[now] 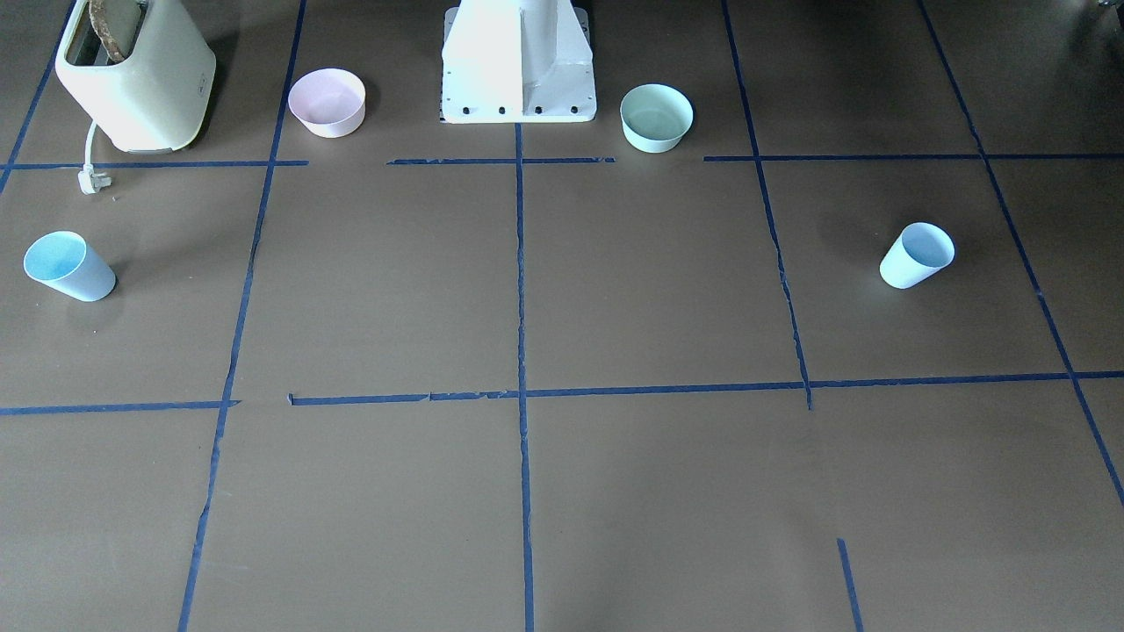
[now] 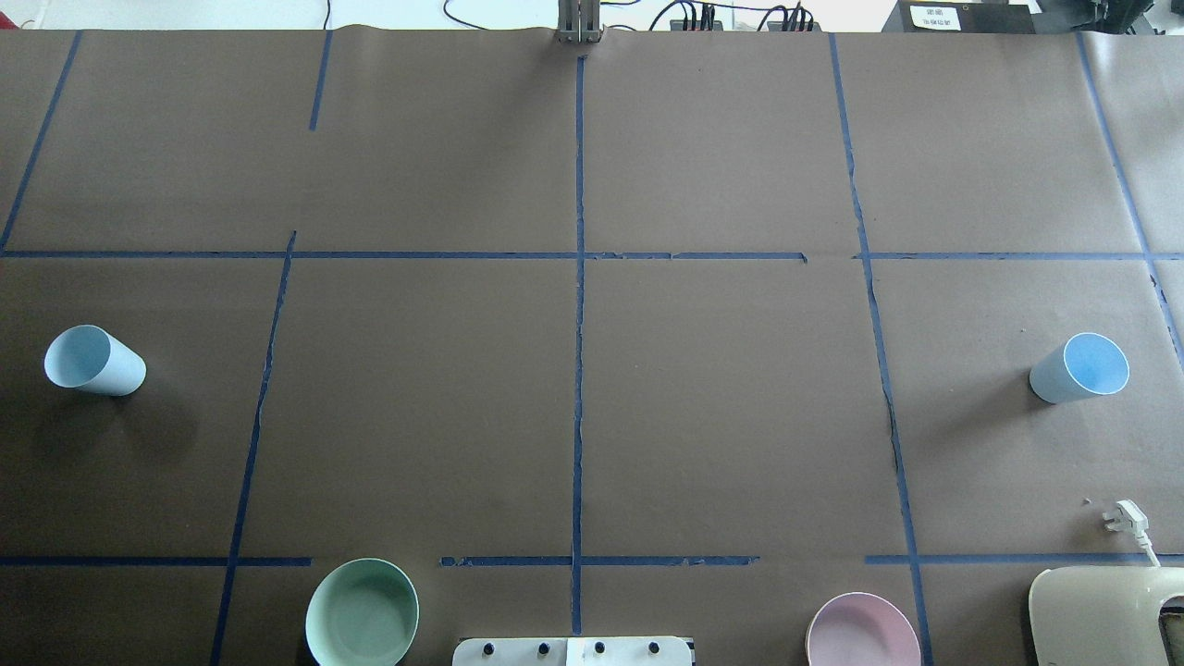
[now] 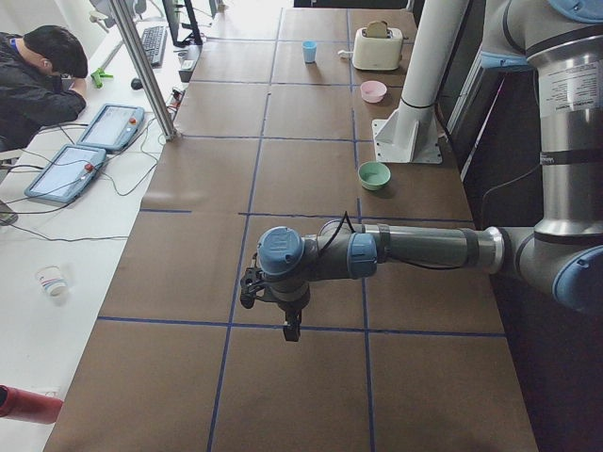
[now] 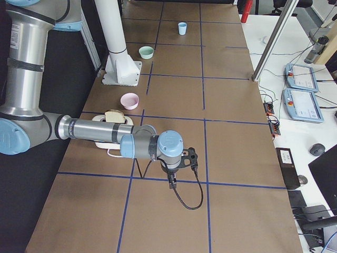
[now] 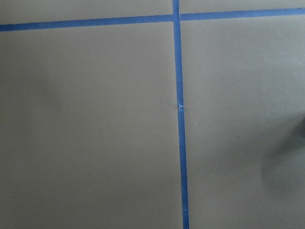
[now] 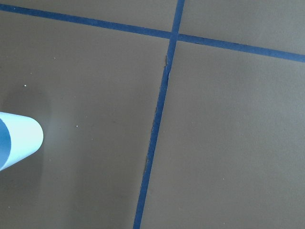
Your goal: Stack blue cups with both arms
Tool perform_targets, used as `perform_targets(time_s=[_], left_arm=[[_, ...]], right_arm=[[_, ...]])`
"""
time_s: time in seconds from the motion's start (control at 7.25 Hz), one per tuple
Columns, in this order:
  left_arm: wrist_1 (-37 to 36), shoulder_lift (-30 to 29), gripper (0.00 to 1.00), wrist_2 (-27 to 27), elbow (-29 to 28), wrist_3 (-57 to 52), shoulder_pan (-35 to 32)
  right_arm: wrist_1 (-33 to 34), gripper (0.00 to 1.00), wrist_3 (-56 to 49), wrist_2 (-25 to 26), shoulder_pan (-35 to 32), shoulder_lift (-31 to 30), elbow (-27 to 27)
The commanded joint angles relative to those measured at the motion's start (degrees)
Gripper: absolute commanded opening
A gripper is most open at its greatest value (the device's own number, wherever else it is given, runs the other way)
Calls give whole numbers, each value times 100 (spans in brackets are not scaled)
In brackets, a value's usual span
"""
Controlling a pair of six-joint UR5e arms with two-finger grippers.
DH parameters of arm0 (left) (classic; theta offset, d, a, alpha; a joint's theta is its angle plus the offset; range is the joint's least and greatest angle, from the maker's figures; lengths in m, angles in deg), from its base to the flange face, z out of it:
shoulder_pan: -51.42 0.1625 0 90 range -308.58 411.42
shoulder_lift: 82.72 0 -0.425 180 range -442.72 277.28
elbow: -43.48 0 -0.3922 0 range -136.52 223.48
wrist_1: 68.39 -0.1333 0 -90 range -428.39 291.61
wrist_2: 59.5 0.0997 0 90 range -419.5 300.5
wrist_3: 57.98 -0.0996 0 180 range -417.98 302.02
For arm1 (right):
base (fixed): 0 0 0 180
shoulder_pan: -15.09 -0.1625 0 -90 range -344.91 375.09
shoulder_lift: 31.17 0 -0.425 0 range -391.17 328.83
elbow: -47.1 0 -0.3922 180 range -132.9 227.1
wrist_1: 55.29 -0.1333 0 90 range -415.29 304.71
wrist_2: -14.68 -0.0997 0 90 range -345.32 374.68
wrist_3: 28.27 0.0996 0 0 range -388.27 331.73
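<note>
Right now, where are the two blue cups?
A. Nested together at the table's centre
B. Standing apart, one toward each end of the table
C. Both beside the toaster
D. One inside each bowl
B: the left blue cup stands alone at the robot's far left and the right blue cup at its far right, neither in a bowl.

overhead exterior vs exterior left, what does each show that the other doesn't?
Only overhead exterior: the blue cup on the robot's left. Only exterior left: the left arm stretched over the table, an operator and two tablets. Both: the blue cup on the robot's right, the mint-green bowl, the pink bowl, the toaster.
</note>
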Motion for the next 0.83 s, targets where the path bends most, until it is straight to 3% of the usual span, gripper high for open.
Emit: perform_targets(time_s=[0.0,0.41,0.69], left_arm=[[9,0,100,0,-35,-9,0],[17,-35,100,-17,9,17,18],[166,-550,100,8,-78,53,35]], right_arm=[[0,100,0,0,-4,0,2],[-9,100,0,0,5,0,28],[-9,100,9,-9,5,61,28]])
